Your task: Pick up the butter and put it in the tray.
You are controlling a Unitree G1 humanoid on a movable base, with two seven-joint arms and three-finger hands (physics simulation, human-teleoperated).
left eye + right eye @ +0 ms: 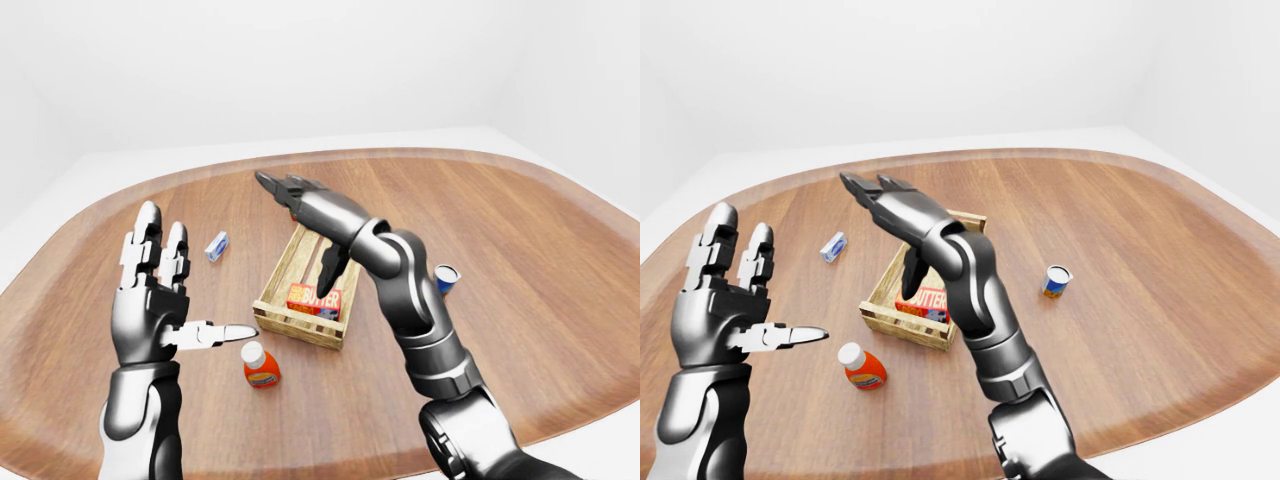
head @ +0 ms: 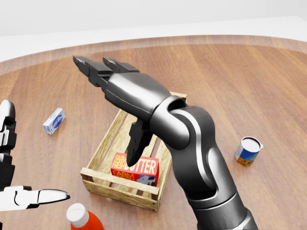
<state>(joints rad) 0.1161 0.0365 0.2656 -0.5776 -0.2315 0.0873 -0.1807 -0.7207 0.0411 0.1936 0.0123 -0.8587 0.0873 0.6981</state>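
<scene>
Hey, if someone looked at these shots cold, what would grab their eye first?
The big dark grey right hand fills the middle of the head view, fingers spread open above the wooden tray. Under it the red butter box lies inside the tray's near end. At the left of the left-eye view, the left hand is raised, open and empty.

Head view: right hand (image 2: 125,91) covers the tray's (image 2: 98,178) upper end and part of the butter (image 2: 135,168) label. Bottle (image 2: 81,218) cut off at bottom edge, left hand (image 2: 17,191) at left edge. Small carton (image 2: 53,120) print too small to read.
</scene>
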